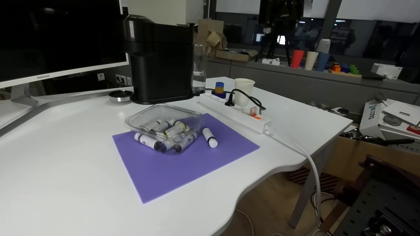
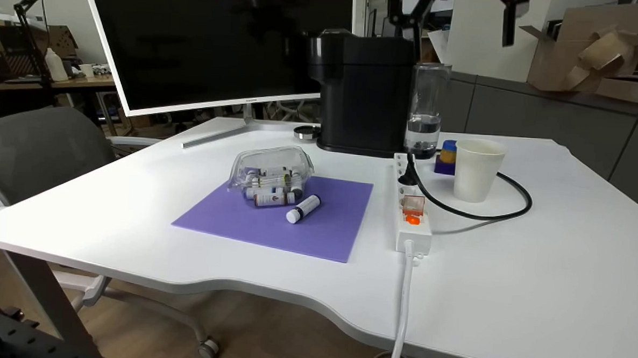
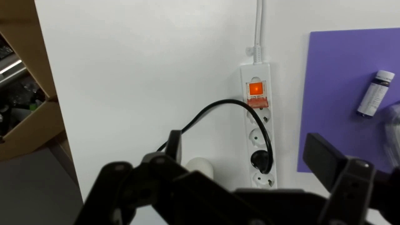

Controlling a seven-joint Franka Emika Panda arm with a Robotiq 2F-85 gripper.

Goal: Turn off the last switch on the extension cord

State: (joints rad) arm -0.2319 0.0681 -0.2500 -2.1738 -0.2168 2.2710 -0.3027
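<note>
1. The gripper (image 3: 245,147) hangs above the table (image 2: 529,296), jaws spread wide.
2. The extension cord (image 1: 229,112) lies on the table, beside the purple mat (image 3: 331,93).
3. Its switch (image 3: 256,88) glows orange (the red flap (image 3: 257,102) stands open).

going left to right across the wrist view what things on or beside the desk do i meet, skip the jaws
Cardboard box, pale cup (partly hidden), white extension cord, purple mat, white-capped bottle lying on that mat.
</note>
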